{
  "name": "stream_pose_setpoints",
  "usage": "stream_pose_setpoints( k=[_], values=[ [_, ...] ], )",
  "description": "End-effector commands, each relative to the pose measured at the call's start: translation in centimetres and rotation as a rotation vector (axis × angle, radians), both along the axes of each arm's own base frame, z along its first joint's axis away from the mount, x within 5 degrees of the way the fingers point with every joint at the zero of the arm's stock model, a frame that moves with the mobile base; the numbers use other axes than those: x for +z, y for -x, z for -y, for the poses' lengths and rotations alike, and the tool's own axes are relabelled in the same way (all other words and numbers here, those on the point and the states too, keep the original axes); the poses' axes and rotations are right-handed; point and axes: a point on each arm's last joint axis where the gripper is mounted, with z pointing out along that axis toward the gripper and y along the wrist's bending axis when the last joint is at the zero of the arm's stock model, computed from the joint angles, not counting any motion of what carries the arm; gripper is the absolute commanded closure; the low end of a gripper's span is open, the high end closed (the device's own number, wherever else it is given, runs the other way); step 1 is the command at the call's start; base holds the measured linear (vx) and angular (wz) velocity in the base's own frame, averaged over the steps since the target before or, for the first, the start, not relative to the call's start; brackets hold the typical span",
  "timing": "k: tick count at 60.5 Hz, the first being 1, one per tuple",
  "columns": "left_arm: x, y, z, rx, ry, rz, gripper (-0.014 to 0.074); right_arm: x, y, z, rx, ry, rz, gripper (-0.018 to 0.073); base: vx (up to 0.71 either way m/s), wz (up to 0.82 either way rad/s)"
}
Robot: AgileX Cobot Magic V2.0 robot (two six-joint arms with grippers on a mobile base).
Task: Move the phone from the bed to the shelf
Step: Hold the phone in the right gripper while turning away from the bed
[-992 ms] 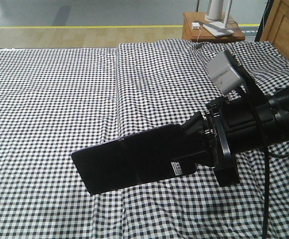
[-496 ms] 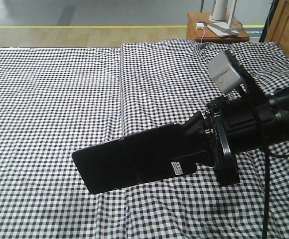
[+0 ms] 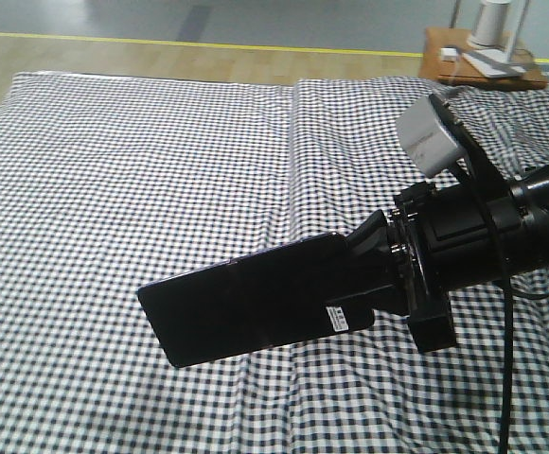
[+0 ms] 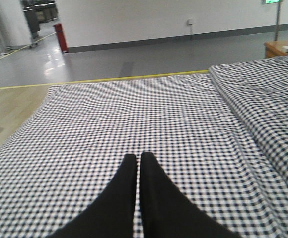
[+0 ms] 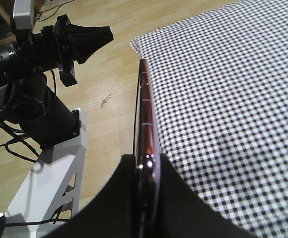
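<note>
The phone (image 3: 246,307), black and glossy with a small white sticker, hangs flat above the bed (image 3: 114,170), and my right gripper (image 3: 369,274) is shut on its sticker end. The right wrist view shows the phone (image 5: 145,114) edge-on with a pinkish rim, clamped between the two black fingers of the right gripper (image 5: 146,163), over the bed's edge (image 5: 233,74). My left gripper (image 4: 138,158) is shut with nothing in it, held nearly level above the floor beside the bed. It also shows as the left gripper (image 5: 92,37) in the right wrist view. The shelf is out of view.
A small brown bedside table (image 3: 483,66) with white items stands beyond the bed's far right corner. Wooden floor with a yellow line (image 3: 208,45) runs past the far edge. My white base frame (image 5: 49,183) and cables stand on the floor beside the bed.
In the front view the bed, its crease and the bedside table have slid to the right and the bed's left edge has come into view. The right gripper with the phone holds its place in the frame.
</note>
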Motion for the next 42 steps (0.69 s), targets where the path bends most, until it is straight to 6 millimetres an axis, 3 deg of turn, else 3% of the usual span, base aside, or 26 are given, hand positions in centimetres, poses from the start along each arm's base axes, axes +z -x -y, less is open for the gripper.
stream_pose_setpoints(
  k=[1, 42],
  values=[
    [1.47, 0.12, 0.03, -0.004, 0.015, 0.106, 0.0595, 2.21, 1.22, -0.25, 0.055, -0.107, 0.003, 0.0561, -0.1, 0.37],
    [1.47, 0.12, 0.03, -0.004, 0.015, 0.106, 0.0595, 2.21, 1.22, -0.25, 0.055, -0.107, 0.003, 0.0561, -0.14, 0.53]
  ],
)
